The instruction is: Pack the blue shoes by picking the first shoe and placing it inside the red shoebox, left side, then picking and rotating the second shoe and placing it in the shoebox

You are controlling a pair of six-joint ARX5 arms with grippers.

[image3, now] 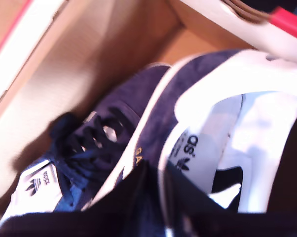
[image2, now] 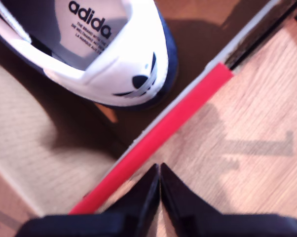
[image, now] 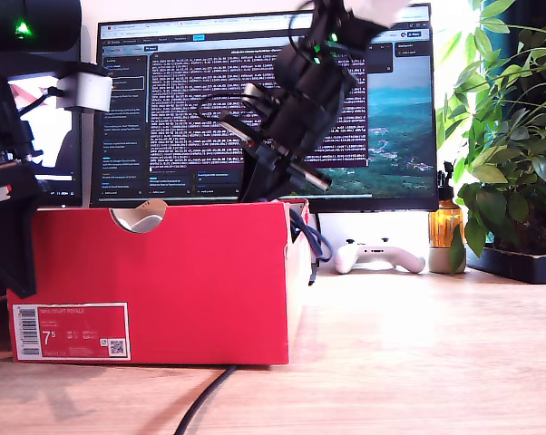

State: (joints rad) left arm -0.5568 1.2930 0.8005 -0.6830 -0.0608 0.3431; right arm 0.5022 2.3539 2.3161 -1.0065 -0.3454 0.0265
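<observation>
- My first end effector (image2: 160,170) hangs just outside the red shoebox (image: 164,272), above its red rim (image2: 158,136) and the wood tabletop (image2: 247,143). Its fingers are pressed together with nothing between them.
- Below it inside the box lies one blue shoe (image2: 114,54), heel towards the wall, white lining and printed insole showing. That shoe looks placed.
- My second end effector (image3: 156,173) is down in the box, where the exterior view shows a dark arm (image: 296,100) reaching in behind the front wall, towards that view's right end.
- Its fingers sit narrow around the collar edge of the second shoe (image3: 237,123), so I take it as gripping that shoe at the opening. The view is blurred, so the exact contact is hard to read.
- Beside the held shoe lies the other, laces (image3: 89,143) up and tongue label visible. The two are touching or nearly so; I cannot tell which.
- Step in hand, as I judge it: setting the second shoe into the box next to its mate.
- Next move calls for settling it flat on the cardboard floor, spreading the fingers, and lifting straight up clear of the collar and the box wall.
- Risk: the fingers catching the lining on the way out and tipping the shoe.
</observation>
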